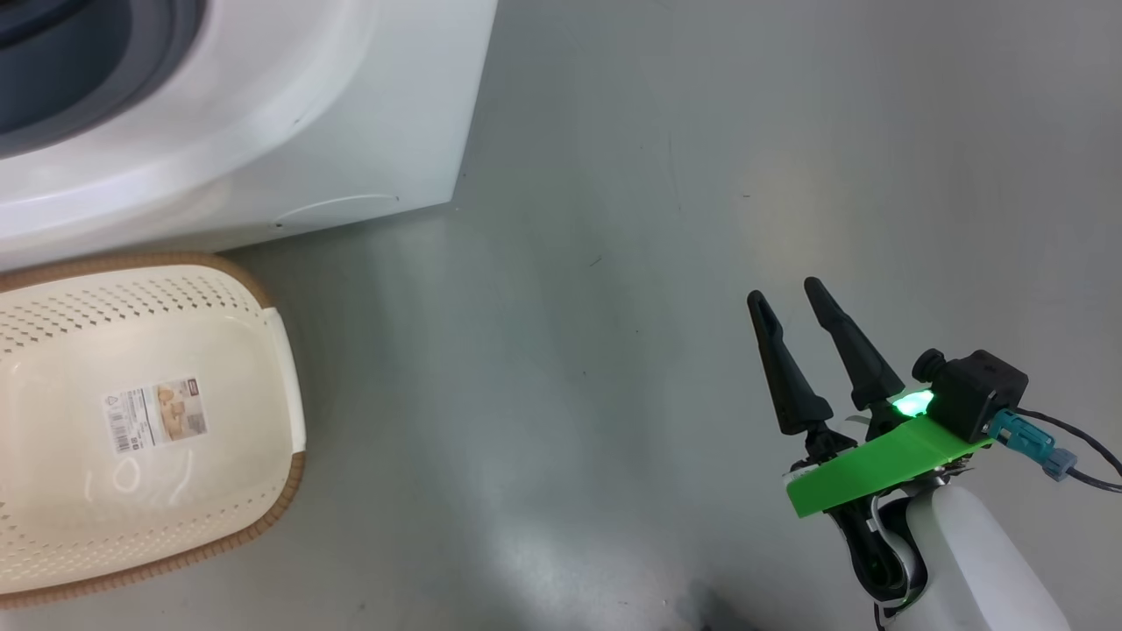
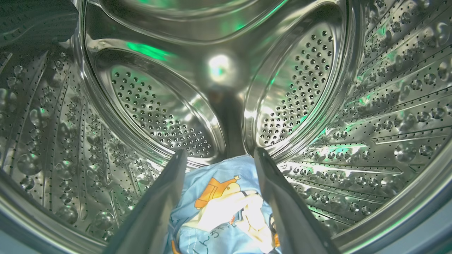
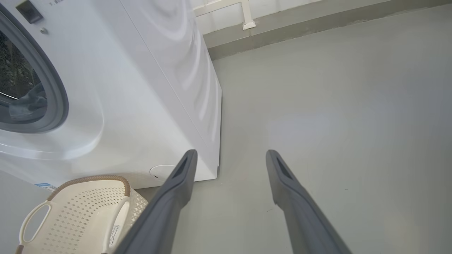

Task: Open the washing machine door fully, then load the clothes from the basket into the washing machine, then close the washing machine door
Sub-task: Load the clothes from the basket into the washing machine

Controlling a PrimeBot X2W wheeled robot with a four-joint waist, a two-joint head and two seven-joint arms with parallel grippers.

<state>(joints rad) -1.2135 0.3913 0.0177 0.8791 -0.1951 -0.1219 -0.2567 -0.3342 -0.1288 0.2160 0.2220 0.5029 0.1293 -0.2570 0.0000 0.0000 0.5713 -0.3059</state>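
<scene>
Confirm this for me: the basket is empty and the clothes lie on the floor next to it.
Not right. The clothes lie inside the washing machine, not on the floor; the left wrist view shows it. The basket is empty.

A smooth grey floor (image 1: 666, 263) spreads across the room. Its slight sheen carries broad, pale patches of reflected light, along with a few tiny dark specks and hairline scratches. In the right wrist view the far edge of the floor meets a darker grey skirting band (image 3: 317, 30) that runs along the foot of a white wall (image 3: 282, 7). A white post (image 3: 246, 12) with a small flat foot stands against that wall, joined to a white crossbar leading off to the left. The light is even and diffuse, and shadows on the floor are faint and soft-edged.
</scene>
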